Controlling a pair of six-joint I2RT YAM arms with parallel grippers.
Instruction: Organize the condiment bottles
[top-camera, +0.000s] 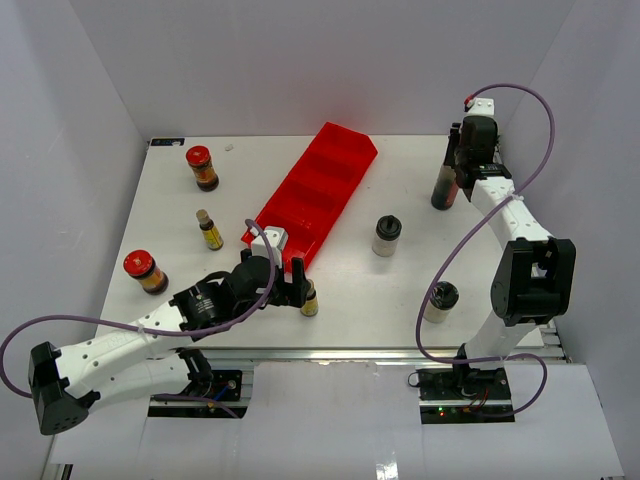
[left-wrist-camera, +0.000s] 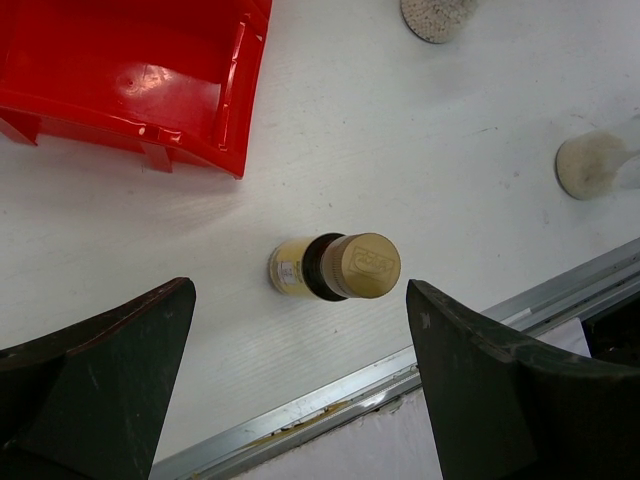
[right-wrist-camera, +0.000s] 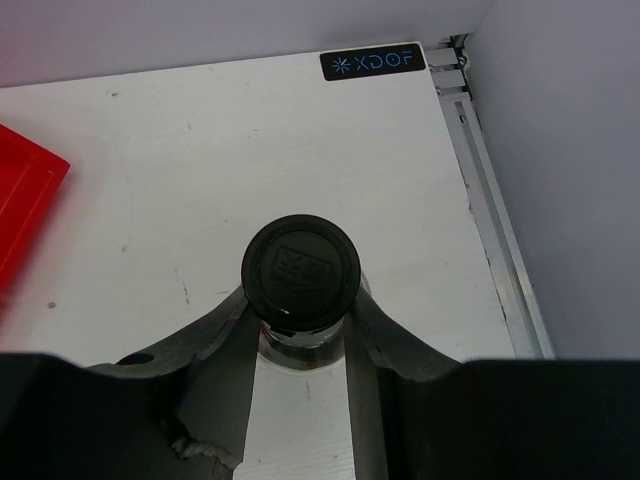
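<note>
Far back on the right side of the bench (top-camera: 400, 170), the right gripper (right-wrist-camera: 300, 325) is clamped on the tall clear bottle (right-wrist-camera: 300, 268), just under its black cap. The bottle stands up straight, well away from the red tray (top-camera: 310, 195). I think the job now is to lift it. A good way is to go straight up and keep it from tipping, because it is held high near the top.

Near the front edge, the left gripper (left-wrist-camera: 298, 300) is wide open and holds nothing. Its jaws stand one on each side of a slim yellow bottle (left-wrist-camera: 340, 267) and do not touch it. That bottle stands just beside the near end of the tray. The gripper should close slowly around the middle, so the thin bottle does not fall over.

Now count. There are seven bottles and one tray. None of the bottles looks to be in the tray.
- One tall clear bottle.
- Two slim yellow ones. The other slim yellow bottle (top-camera: 209, 229) is left of the tray.
- Two dark jars with red lids: a far red-lidded jar (top-camera: 202, 167) and a near red-lidded jar (top-camera: 146, 271), both on the left.
- Two stubby shakers with black caps: a middle shaker (top-camera: 386, 236) and a near shaker (top-camera: 439, 301), both on the right.
</note>
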